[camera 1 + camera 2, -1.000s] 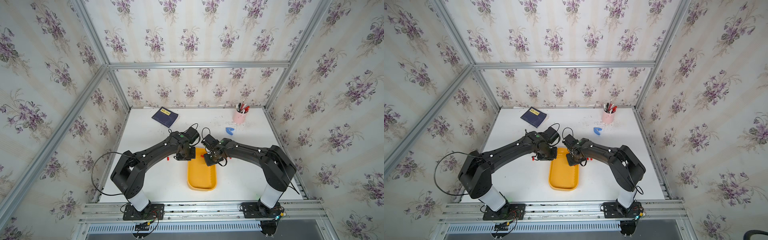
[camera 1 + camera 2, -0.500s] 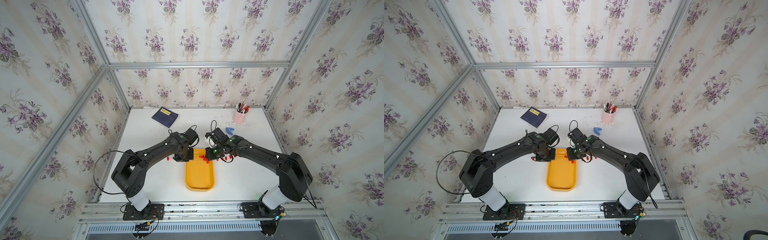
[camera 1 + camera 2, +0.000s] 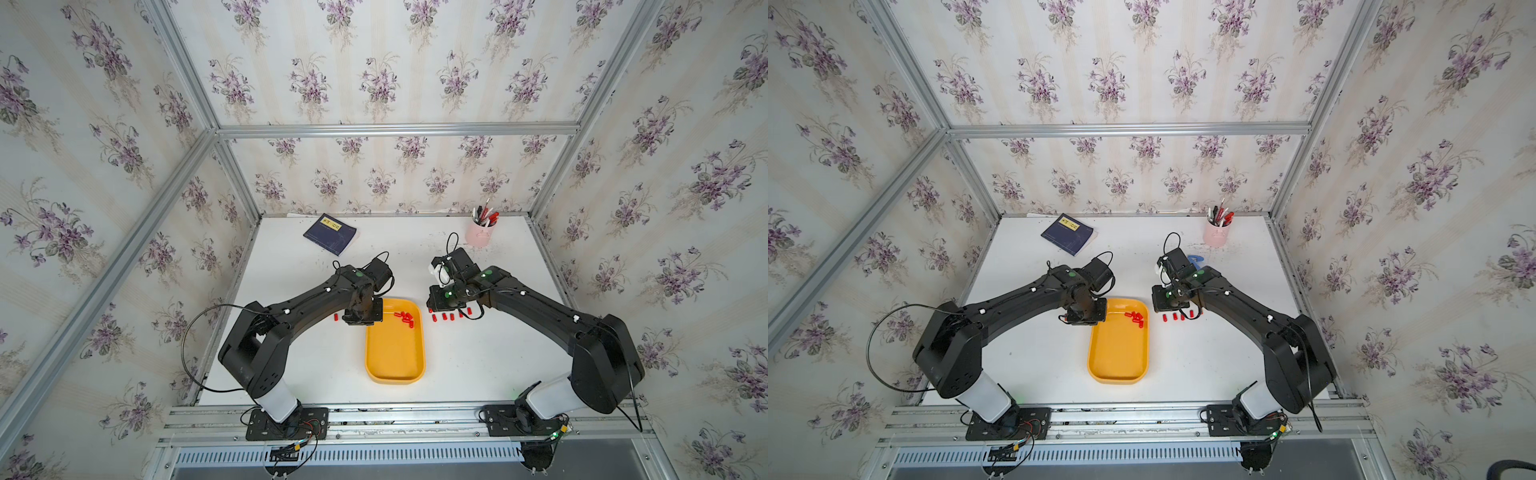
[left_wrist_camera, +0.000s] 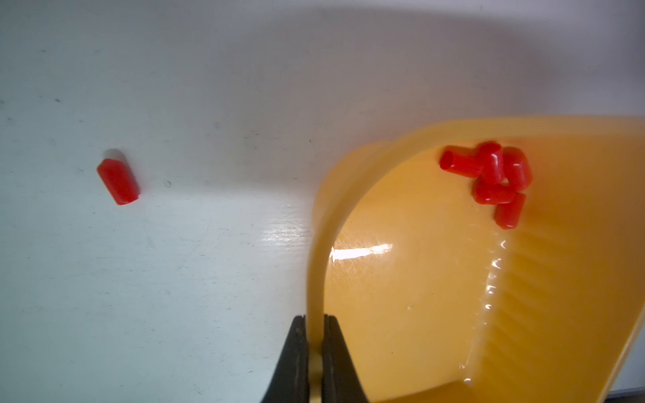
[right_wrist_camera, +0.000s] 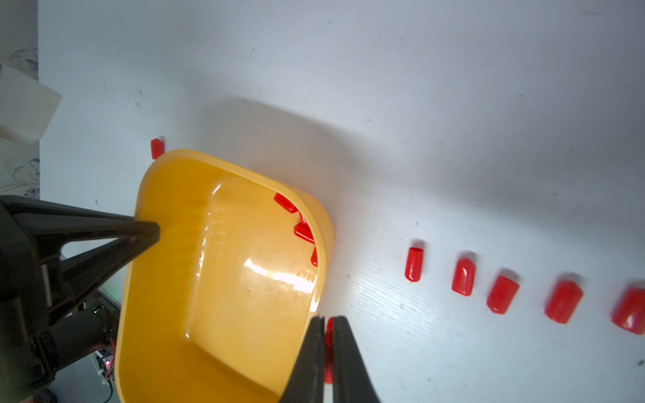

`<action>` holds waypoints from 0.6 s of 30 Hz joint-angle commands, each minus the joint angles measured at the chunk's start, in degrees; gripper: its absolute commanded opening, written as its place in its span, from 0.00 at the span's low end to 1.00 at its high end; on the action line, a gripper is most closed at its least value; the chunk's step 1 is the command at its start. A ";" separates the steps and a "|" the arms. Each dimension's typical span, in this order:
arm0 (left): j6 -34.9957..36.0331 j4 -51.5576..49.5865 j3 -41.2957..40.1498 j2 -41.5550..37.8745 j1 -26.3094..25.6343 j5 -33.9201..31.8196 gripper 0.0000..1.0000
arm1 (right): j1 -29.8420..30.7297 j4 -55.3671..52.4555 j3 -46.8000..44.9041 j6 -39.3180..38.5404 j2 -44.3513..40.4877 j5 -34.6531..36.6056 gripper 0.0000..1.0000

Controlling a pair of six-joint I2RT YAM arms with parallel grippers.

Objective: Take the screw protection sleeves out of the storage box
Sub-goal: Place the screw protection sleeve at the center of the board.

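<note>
Right now I'm mid-cycle on the unloading: one piece is out of the tray but not yet set down. My left gripper (image 4: 316,324) is pinched shut on the rim of the storage box (image 3: 394,353), steadying it on the surface (image 3: 478,365). My right gripper (image 5: 328,322) is closed down to a sliver on a single screw protection sleeve (image 5: 329,335). It hangs just outside the box's right-hand rim, at the box end of a row of five sleeves (image 5: 464,277) lying on the surface. A lone sleeve (image 4: 118,181) lies on the other side of the box. A heap of about five (image 4: 492,174) sits inside, bunched against the far corner.

Next, I judge, comes lowering the held piece onto a bare spot beside the row, parting the jaws, then reaching into the box. That heap will want a careful approach — the pieces touch, lie crosswise and sit close under the rim.
</note>
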 commanded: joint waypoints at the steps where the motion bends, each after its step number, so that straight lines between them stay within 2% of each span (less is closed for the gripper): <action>1: 0.29 -1.40 -0.11 -0.60 0.34 -1.22 0.04 | -0.22 0.75 -1.17 -1.25 2.01 0.87 0.10; 18: 0.14 -0.93 0.04 -0.41 0.62 -1.13 0.04 | -0.24 6.59 -2.33 -1.46 11.15 2.07 0.10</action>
